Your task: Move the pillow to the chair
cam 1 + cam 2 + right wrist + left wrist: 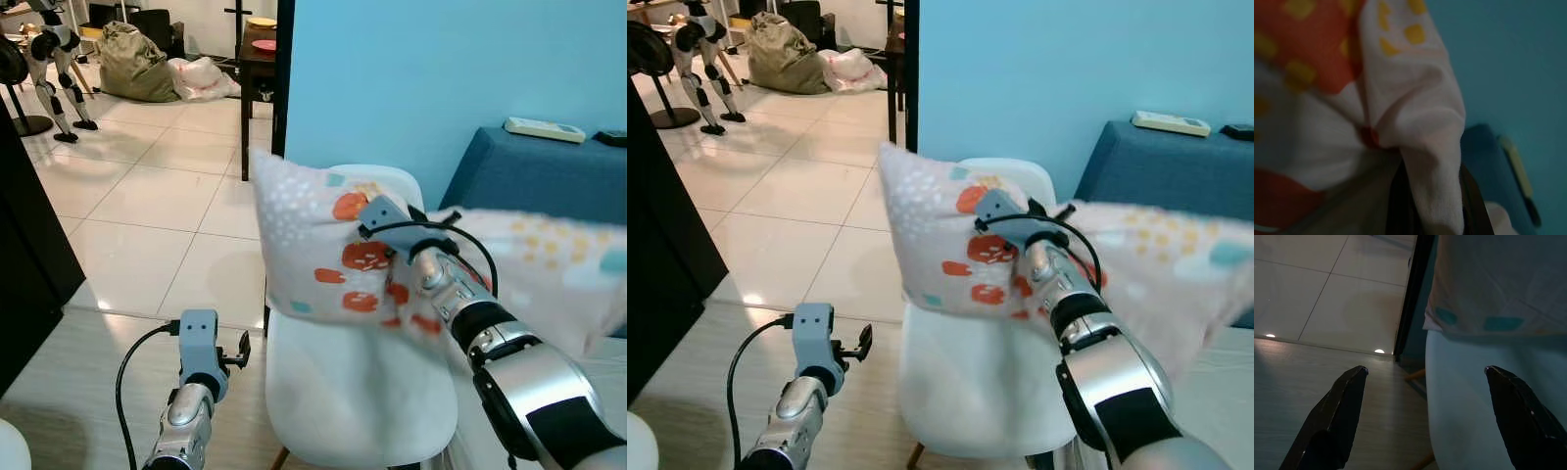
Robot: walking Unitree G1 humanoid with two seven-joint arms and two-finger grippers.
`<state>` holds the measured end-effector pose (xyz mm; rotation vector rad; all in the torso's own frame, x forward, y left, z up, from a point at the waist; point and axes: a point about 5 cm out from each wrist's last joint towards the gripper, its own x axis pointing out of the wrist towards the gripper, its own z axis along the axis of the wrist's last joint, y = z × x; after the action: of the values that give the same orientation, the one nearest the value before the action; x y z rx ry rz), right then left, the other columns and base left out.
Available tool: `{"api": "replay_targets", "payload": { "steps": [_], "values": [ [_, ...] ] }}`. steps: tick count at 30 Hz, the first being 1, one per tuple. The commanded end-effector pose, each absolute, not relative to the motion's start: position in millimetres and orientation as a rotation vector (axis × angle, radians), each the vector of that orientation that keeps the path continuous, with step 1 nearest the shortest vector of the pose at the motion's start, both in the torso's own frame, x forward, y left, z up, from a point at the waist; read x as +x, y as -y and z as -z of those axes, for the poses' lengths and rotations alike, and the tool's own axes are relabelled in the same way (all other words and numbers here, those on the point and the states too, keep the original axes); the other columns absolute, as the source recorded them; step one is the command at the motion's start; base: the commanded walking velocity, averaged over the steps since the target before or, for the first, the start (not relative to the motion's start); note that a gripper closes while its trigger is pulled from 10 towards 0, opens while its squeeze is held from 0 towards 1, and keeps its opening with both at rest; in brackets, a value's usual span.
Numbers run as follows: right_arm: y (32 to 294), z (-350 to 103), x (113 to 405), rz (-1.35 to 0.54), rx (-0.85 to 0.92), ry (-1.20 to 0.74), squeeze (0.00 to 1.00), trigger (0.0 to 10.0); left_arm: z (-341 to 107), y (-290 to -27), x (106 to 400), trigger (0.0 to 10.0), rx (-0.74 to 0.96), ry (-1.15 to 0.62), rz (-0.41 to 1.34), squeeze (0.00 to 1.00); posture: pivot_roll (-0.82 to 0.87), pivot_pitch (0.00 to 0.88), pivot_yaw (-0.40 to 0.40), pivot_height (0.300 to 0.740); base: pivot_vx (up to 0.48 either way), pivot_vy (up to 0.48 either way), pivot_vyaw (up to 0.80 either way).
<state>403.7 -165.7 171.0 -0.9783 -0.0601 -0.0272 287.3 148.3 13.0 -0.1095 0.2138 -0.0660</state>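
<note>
Before me stands a light blue wall (392, 78). To my right is a dark blue sofa (529, 176), and on its top lie a white remote control (544, 129) and a dark small thing (612, 138) that I cannot identify. To my left the floor (147, 206) has pale shiny tiles. Far behind I see an olive green bag (135, 64), white plastic bags (201, 76), another robot (54, 59), and a dark wooden table (257, 69) with plates on it.

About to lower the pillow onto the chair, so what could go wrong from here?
The right claw pinches only a fold of the white pillow with orange and yellow spots; it could slip out. The pillow overhangs the white plastic chair, so released now it may tip onto the floor. The open left claw beside the seat could snag it.
</note>
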Motion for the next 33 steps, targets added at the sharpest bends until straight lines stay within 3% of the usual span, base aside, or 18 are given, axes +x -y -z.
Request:
{"api": "replay_targets", "payload": {
  "steps": [1, 4, 8, 14, 18, 24, 33],
  "values": [
    [148.2, -187.0, 406.8, 0.003, -0.925, 0.167, 0.0, 10.0, -9.5, -144.5, 284.3, 10.0, -0.106, -0.234, 0.076, 0.0, 0.18, 0.0, -0.1, 0.74, 0.0, 0.0, 0.0],
    [130.6, -156.0, 397.8, -0.142, -0.887, 0.083, 0.0, 10.0, -9.0, -143.3, 283.5, 10.0, -0.107, -0.235, 0.078, 0.0, 0.19, 0.0, -0.104, 0.74, 0.0, 0.0, 0.0],
    [106.3, -75.0, 360.0, -0.361, -0.676, -0.223, 0.0, 10.0, -7.4, -142.6, 280.3, 10.0, -0.11, -0.235, 0.076, 0.0, 0.19, 0.0, -0.103, 0.74, 0.0, 0.0, 0.0],
    [96.8, -14.5, 315.2, -0.422, -0.471, -0.485, 0.0, 10.0, -1.4, -144.2, 271.9, 10.0, -0.107, -0.25, 0.075, 0.0, 0.18, 0.0, -0.095, 0.74, 0.0, 0.0, 0.0],
    [101.5, 2.8, 300.8, -0.39, -0.35, -0.604, 0.0, 10.0, 1.1, -144.9, 268.3, 10.0, -0.104, -0.258, 0.077, 0.0, 0.18, 0.0, -0.09, 0.74, 0.0, 0.0, 0.0],
    [114.8, 0.8, 304.5, -0.33, -0.209, -0.64, 0.0, 10.0, 1.1, -145.2, 267.8, 10.0, -0.1, -0.262, 0.081, 0.0, 0.18, 0.0, -0.085, 0.73, 0.0, 0.0, 0.0],
    [122.0, 3.0, 303.7, -0.335, -0.231, -0.707, 0.0, 10.0, 1.1, -144.7, 267.2, 10.0, -0.093, -0.267, 0.087, 0.0, 0.18, 0.001, -0.077, 0.72, 0.0, 0.0, 0.0]
  ]
}}
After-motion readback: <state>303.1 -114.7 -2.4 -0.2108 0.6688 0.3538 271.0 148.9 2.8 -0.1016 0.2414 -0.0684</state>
